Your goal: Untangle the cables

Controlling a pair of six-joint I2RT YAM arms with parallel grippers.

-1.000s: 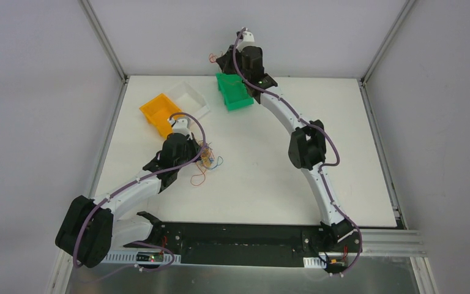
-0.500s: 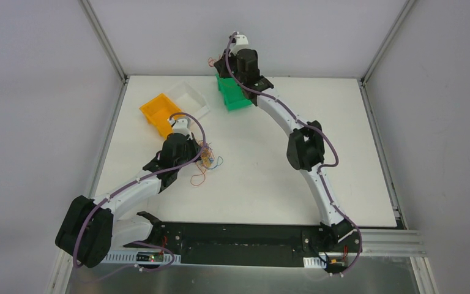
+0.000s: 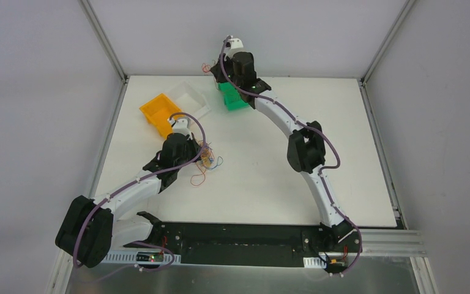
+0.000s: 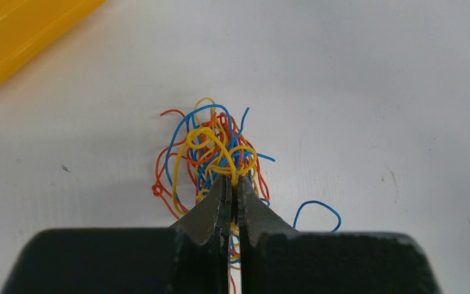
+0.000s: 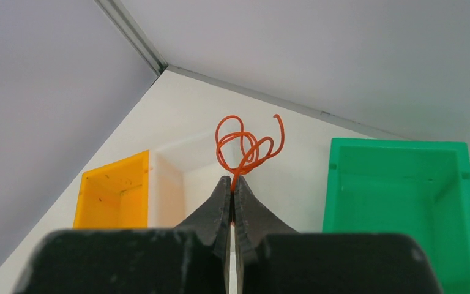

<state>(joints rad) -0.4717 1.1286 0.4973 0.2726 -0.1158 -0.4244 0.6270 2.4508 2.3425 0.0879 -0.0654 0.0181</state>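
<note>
The right tool [image 5: 232, 179] has shifted left, pinching an orange cable [image 5: 246, 147].

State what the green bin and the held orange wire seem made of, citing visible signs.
Green bin: probably moulded plastic, smooth, slightly glossy, uniform colour, thin walls.
Orange wire: likely plastic-coated wire, smooth; it keeps springy curls unsupported.

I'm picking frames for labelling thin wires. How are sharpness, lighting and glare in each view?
Top external: even, soft light, no hard shadows, but the tangled cables are tiny and barely resolved. Left wrist: tangled cables sharp, left gripper dark. Right wrist: orange cable in the right gripper crisp against the wall; no glare.
</note>
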